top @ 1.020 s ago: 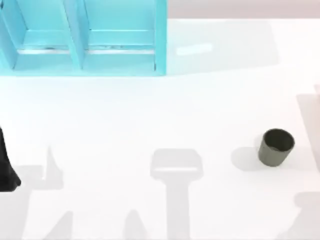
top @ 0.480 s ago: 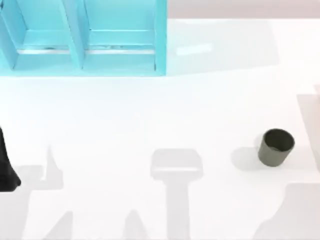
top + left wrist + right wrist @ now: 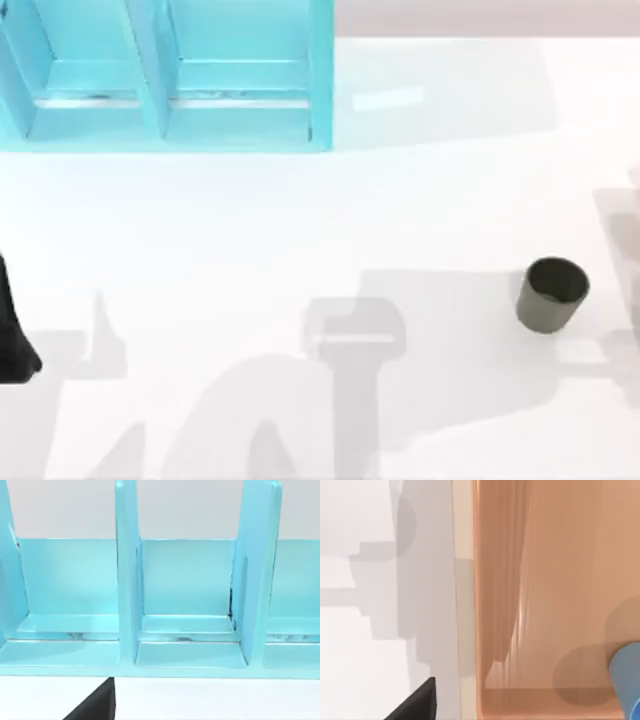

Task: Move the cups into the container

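Observation:
The dark olive-grey cup (image 3: 552,294) stands upright on the white table (image 3: 300,230), at the right side in the top view. Through the right wrist view I look down into a tan-orange container (image 3: 545,580), and the bright blue cup (image 3: 627,680) shows over its floor, cut off by the picture's edge. A dark part of my right gripper (image 3: 417,702) hangs over the white table just outside the container's wall. My left gripper (image 3: 12,340) is parked at the table's left edge, far from both cups.
A turquoise shelf unit (image 3: 170,75) with open compartments stands at the back left, and the left wrist view faces it (image 3: 185,595). A pale sliver of the container's edge (image 3: 634,180) shows at the top view's right border. Broad grey shadows lie on the front of the table.
A large shadow has spread leftward across the front and middle of the table, reaching the olive-grey cup. The cup and the left arm have not moved.

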Available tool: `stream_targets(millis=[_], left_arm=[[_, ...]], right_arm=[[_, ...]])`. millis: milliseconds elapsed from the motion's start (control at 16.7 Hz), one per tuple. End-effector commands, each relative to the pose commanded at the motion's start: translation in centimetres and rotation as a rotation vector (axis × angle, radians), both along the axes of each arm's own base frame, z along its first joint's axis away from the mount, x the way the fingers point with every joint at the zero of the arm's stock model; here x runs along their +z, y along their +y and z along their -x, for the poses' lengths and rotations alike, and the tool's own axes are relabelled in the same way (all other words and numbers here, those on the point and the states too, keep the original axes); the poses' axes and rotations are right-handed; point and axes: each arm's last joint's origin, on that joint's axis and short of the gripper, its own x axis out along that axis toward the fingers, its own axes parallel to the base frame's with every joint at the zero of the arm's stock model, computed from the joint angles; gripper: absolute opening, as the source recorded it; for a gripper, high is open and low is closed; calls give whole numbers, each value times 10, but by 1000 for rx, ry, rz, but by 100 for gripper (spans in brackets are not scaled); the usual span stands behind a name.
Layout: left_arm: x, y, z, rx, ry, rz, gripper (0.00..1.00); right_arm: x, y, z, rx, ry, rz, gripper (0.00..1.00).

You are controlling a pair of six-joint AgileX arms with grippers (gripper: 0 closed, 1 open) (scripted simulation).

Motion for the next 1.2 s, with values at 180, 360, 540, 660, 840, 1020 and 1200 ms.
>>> stream_targets(millis=[180,360,540,660,840,1020,1200], left_arm=[[0,0,0,0,0,0,100],[0,0,0,0,0,0,100],[0,0,0,0,0,0,100],[0,0,0,0,0,0,100],[0,0,0,0,0,0,100],[0,0,0,0,0,0,100],[0,0,0,0,0,0,100]], right_arm=[[-12,59,-19,3,-8,0,100],[-26,111,-26,7,-4,-1,100],[-37,143,-27,6,4,-1,100],[-40,150,-26,8,6,0,100],[-40,150,-26,8,6,0,100],[-44,149,-26,6,8,0,100],[-72,150,-29,8,10,1,100]])
